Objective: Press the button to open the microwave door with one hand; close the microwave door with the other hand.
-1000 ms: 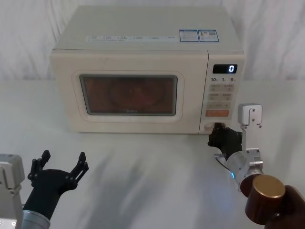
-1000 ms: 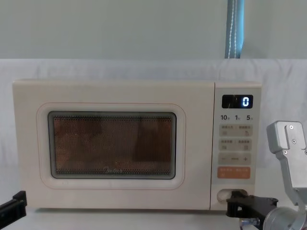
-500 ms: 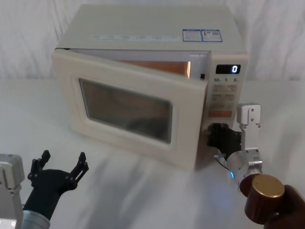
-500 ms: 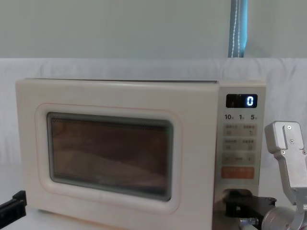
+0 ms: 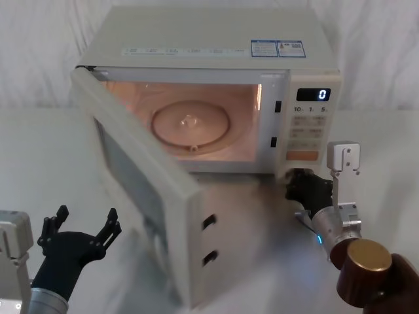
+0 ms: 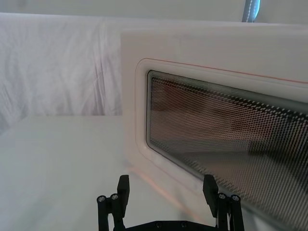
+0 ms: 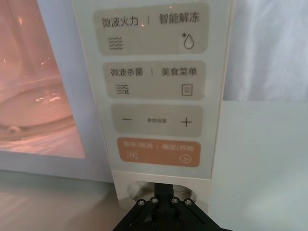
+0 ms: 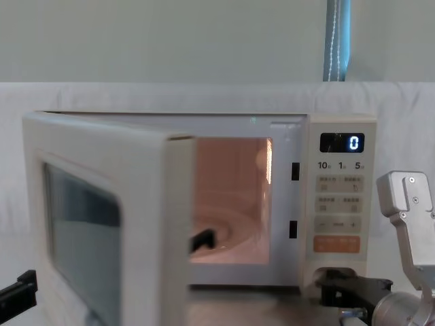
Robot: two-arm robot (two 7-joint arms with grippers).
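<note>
Right gripper (image 5: 296,186) at button (image 7: 161,188) (fingers together); microwave door (image 5: 141,190) beside left gripper (image 5: 84,224), fingers apart.

Microwave door (image 5: 141,196) swung wide, jutting out over the desk (image 5: 255,261) — bare desk on its outer side, by the left pincer (image 5: 84,226). Right pincer (image 5: 298,186) at the button (image 7: 161,188) — the microwave's front beyond it.
</note>
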